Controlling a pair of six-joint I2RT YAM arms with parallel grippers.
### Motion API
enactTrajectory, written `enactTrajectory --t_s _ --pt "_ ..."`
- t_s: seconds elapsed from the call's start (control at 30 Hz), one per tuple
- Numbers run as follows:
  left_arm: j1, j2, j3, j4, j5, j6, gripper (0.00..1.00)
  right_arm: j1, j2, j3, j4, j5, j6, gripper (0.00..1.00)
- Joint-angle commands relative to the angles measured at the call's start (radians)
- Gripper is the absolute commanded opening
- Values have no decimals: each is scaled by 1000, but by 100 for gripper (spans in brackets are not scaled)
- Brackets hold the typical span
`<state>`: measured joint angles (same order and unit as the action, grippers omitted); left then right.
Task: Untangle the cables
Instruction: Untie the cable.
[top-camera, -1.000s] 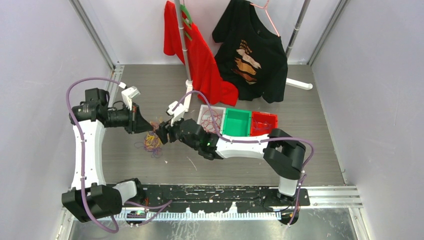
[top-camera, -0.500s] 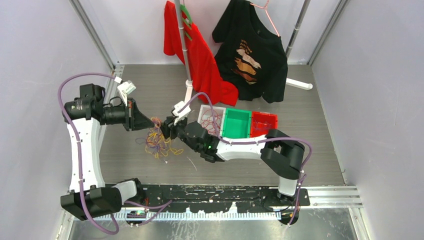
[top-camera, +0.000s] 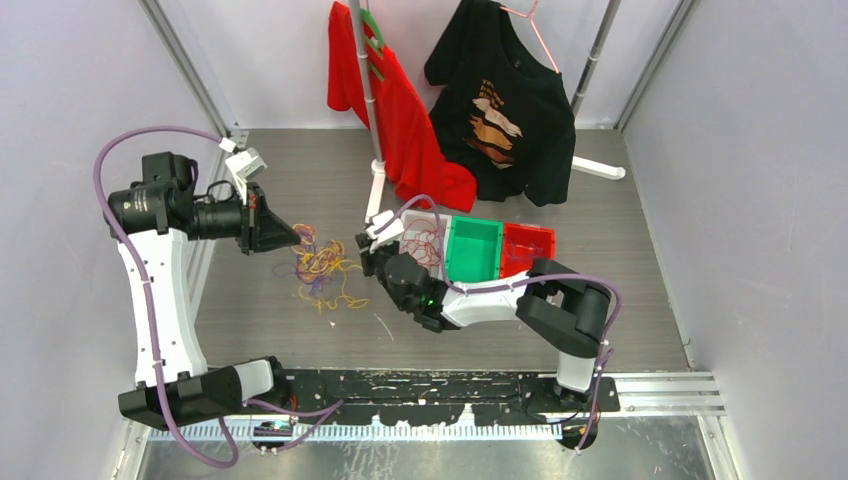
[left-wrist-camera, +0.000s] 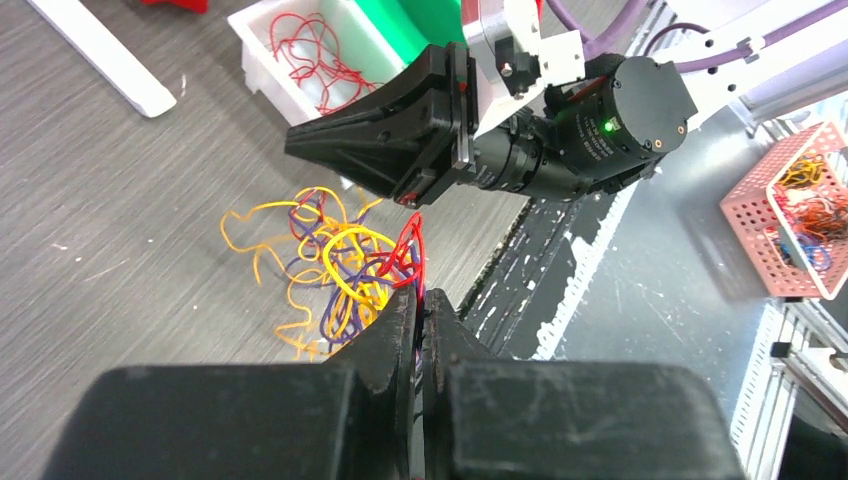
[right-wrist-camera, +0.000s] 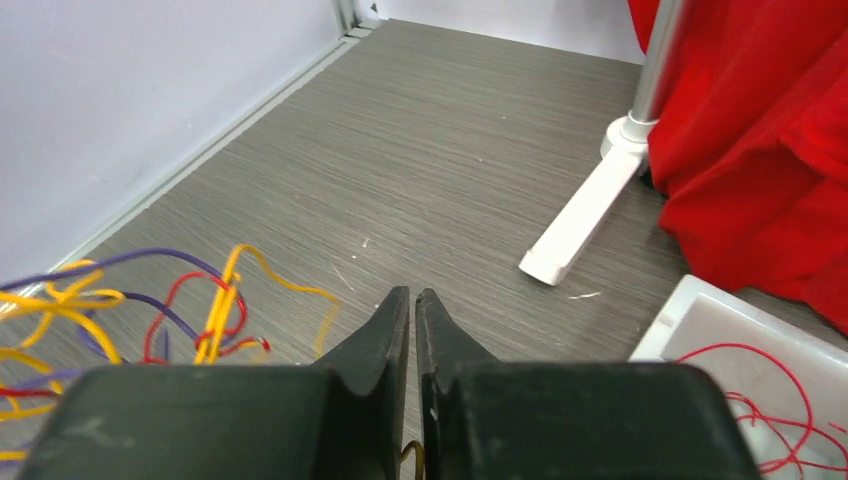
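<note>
Because the cables (top-camera: 318, 268) hang in a tangle from the left gripper near the white bin (right-wrist-camera: 715, 330) with strands looped through each other, a pull away from the bin may drag the whole tangle and tighten its knots. The left gripper (left-wrist-camera: 420, 298), beyond the tangle from the bin, pinches a red loop (left-wrist-camera: 412, 245) between closed fingers, and so thin a strand could slip out; the right gripper (right-wrist-camera: 413, 295), between tangle and bin, shows only a hairline slit, and I cannot tell whether it holds anything.
</note>
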<state>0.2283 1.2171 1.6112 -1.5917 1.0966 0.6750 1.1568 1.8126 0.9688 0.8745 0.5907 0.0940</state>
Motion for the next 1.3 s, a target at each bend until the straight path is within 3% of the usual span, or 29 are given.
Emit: enactTrajectory --t_s 0.0,0.17,0.33,0.57,0.83,0.93,1.03,1.13,1.27 --pt "-6 -40 60 -45 -64 -14 0 -7 -96 -37 62 39 -4 9" --pt "-6 -88 81 14 -173 15 0 -14 -185 -121 63 40 -1 5" --pt "-6 -84 62 29 -172 14 0 -14 -285 -123 -41 -51 18 6" --pt "-6 -125 -51 205 -373 -10 0 -14 -435 -181 -126 -67 58 8" --pt "-6 -122 -46 259 -382 -58 0 -14 -536 -212 -228 -118 119 6" --pt "-6 -121 -52 270 -403 -60 0 -17 -592 -251 -187 -67 147 3" --pt "-6 -127 -93 306 -472 -49 0 -39 -672 -318 -92 -135 225 3" --pt "-6 -124 -110 294 -454 -32 0 -48 -708 -342 -37 -245 292 14" --pt "-6 -114 -76 218 -289 -27 0 -48 -678 -267 -130 -388 298 32"
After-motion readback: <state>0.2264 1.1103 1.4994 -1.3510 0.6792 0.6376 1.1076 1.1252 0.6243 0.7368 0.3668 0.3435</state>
